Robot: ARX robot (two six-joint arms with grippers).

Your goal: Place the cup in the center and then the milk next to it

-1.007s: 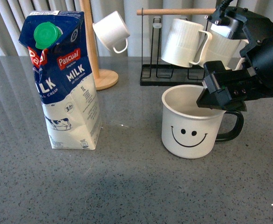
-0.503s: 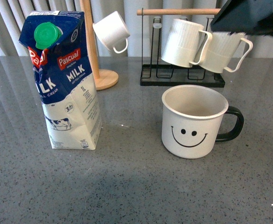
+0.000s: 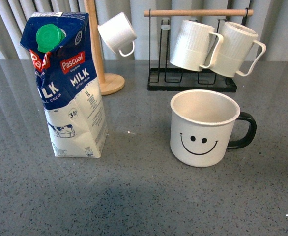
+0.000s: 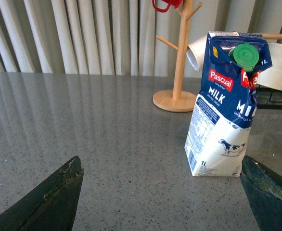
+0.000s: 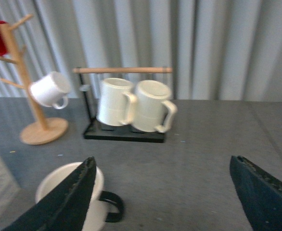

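Observation:
The cup [image 3: 203, 128], off-white with a black smiley face and black handle, stands upright on the grey table right of the middle. The milk [image 3: 68, 83], a blue and white Pascual carton with a green cap, stands upright to its left. Neither gripper shows in the front view. In the left wrist view my left gripper [image 4: 162, 195] is open and empty, with the milk [image 4: 225, 103] just beyond its one finger. In the right wrist view my right gripper [image 5: 165, 192] is open and empty above the table, with the cup [image 5: 59, 192] partly hidden behind one finger.
A black rack with a wooden bar [image 3: 193, 81] holds two ribbed white mugs [image 3: 193, 44] behind the cup. A wooden mug tree [image 3: 97, 49] with a small white cup [image 3: 117, 32] stands behind the milk. A red cup [image 4: 166, 5] hangs on the tree. Curtains close the back.
My right arm, close above the cup a second ago, has lifted up and out of the front view. The cup and the milk have not moved.

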